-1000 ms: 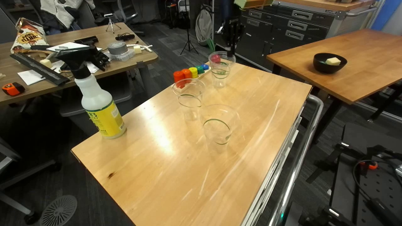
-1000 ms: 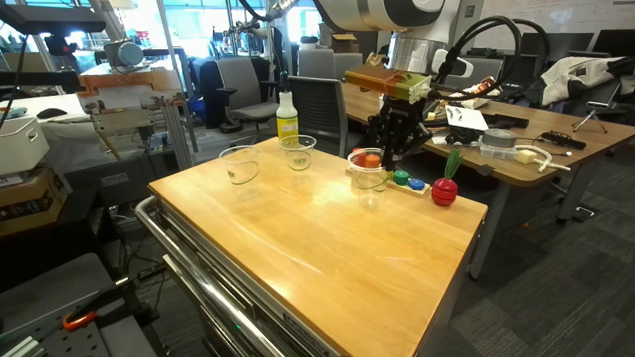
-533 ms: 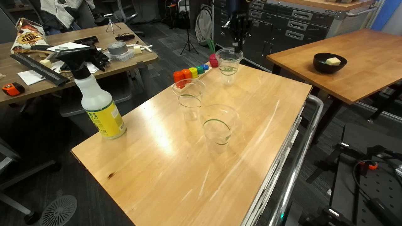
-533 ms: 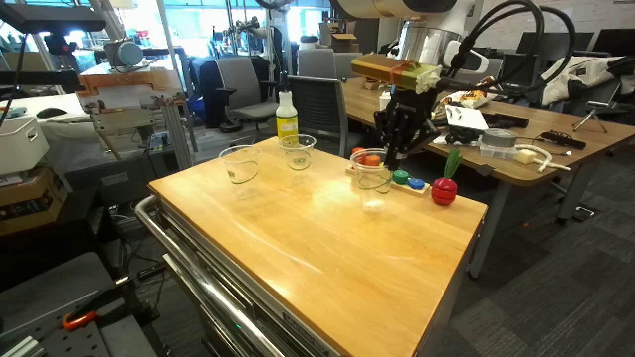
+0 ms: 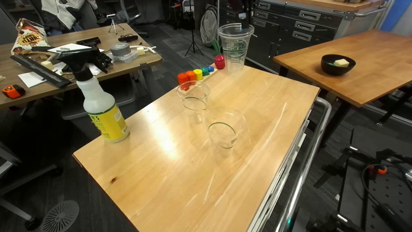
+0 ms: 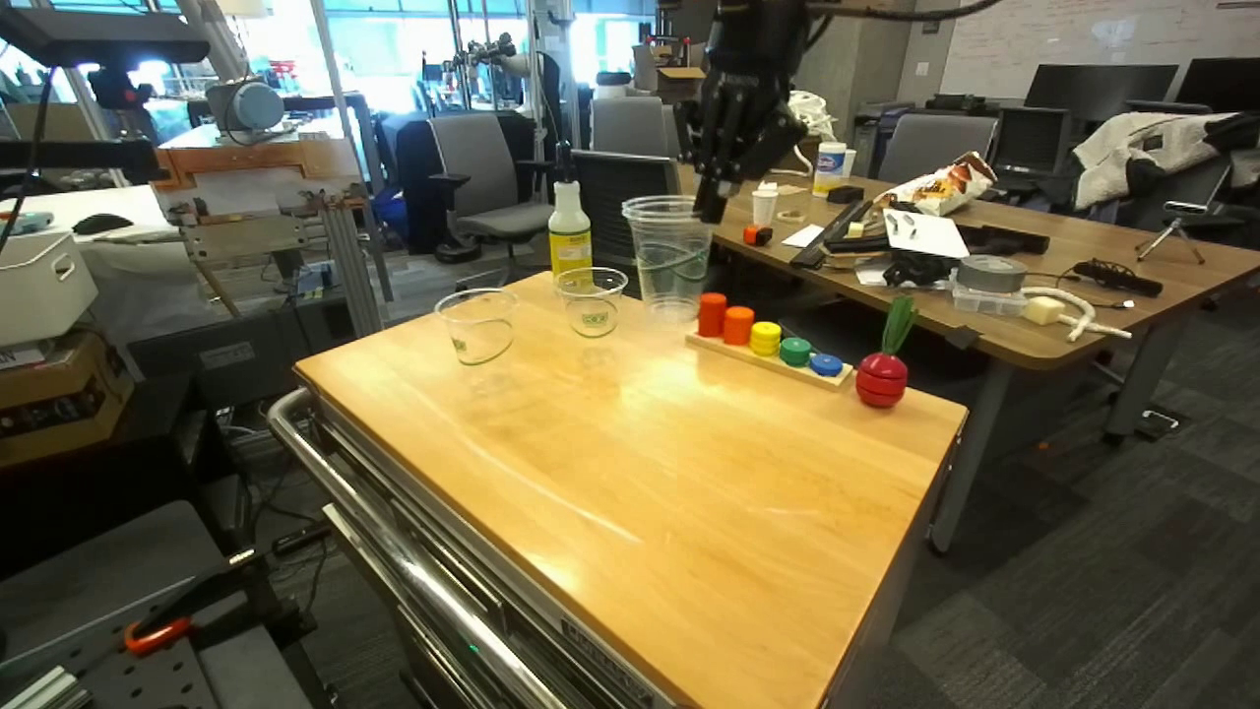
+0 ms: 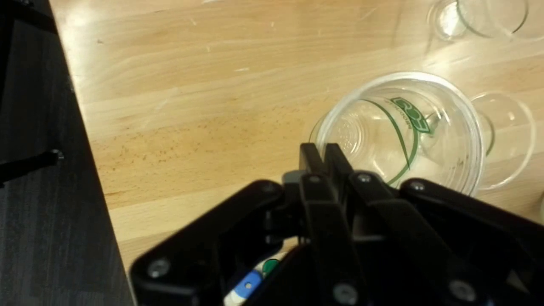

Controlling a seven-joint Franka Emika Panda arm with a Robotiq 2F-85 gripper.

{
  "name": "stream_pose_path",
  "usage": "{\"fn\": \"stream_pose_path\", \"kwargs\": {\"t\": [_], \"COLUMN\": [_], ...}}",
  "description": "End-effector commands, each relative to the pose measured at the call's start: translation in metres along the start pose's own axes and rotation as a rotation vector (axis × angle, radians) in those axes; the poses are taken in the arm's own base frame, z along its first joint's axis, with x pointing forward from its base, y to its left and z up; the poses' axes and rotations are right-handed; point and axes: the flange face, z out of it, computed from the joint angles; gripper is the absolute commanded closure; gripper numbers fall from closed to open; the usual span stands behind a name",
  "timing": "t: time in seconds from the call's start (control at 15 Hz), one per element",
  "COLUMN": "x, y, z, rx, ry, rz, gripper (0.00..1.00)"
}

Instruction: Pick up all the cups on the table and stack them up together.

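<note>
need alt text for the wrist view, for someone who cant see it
Black gripper at the bottom pinching the rim of nested clear plastic cups with green print, over a light wooden table. One cup at right is partly hidden behind them; another cup is cut off at upper right. A blue block and green block partly show near the bottom.

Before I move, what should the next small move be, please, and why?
I would probably carry the nested cups above the single cup nearer the spray bottle: the fingers grip the pair, which appears lifted, and that single cup stands upright, ready for stacking.
</note>
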Motion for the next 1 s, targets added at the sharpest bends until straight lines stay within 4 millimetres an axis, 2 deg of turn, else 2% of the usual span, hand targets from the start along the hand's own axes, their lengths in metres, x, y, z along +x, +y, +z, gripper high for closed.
{"fn": "stream_pose_path", "kwargs": {"t": [0.0,0.2,0.4,0.6,0.93], "x": [-0.012,-0.010,-0.011,-0.009,-0.001], "y": [-0.052,-0.092,-0.120,-0.137,-0.152], "z": [-0.019,-0.015,-0.007,0.005,0.017], "rx": [0.030,0.046,0.041,0.014,0.027], "ry": [0.007,0.013,0.001,0.016,0.044], "rz": [-0.104,-0.163,-0.208,-0.246,-0.287], "gripper": [0.98,0.98,0.98,0.98,0.98]}}
